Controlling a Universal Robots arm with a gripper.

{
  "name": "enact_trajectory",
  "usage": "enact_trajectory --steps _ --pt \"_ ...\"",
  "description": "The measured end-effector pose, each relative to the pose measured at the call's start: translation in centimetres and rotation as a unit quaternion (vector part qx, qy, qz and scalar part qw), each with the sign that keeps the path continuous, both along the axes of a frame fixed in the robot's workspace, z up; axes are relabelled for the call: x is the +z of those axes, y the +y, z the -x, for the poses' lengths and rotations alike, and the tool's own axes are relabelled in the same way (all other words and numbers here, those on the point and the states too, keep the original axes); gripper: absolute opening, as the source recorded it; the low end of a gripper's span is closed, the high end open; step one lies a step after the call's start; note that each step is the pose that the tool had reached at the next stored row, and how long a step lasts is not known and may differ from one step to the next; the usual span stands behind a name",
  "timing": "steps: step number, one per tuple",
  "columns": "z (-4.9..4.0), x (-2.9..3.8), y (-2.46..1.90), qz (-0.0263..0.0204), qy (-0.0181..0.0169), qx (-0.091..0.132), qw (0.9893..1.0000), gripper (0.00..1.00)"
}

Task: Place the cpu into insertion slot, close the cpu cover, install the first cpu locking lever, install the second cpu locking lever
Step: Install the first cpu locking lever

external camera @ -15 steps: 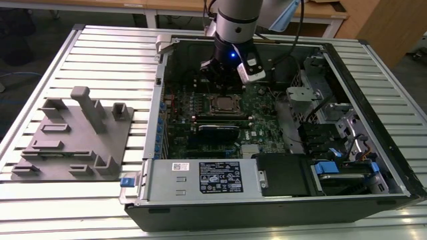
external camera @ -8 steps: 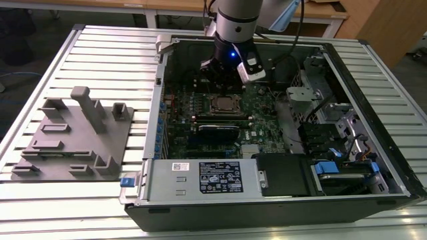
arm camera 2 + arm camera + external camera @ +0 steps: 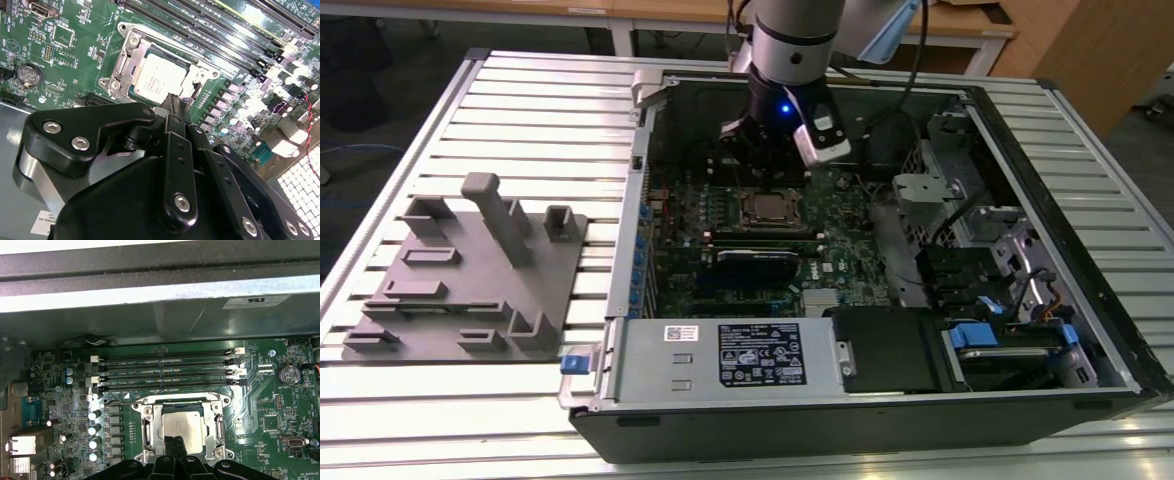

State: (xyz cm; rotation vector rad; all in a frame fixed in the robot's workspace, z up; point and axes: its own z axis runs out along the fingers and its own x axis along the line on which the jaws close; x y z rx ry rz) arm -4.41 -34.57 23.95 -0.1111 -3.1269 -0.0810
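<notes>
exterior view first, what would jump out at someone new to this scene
The big open black computer case lies on the slatted metal table, green motherboard exposed, with the arm's black gripper poised inside. In both wrist views the small silvery-grey square cpu sits framed by the thin silvery metal cpu cover, the gripper's tip at its edge.

The cpu [image 3: 159,80] lies in the insertion slot [image 3: 196,80].

We find open room above the cpu [image 3: 189,421], bounded by the memory slots [image 3: 165,372] and the case wall [image 3: 200,320] beyond.
</notes>
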Motion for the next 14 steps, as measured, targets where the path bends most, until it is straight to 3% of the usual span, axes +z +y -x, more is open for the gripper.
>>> enact_trajectory --steps 14 --pt "0.24 0.00 0.00 0.0000 0.0000 0.000 1.0000 0.10"
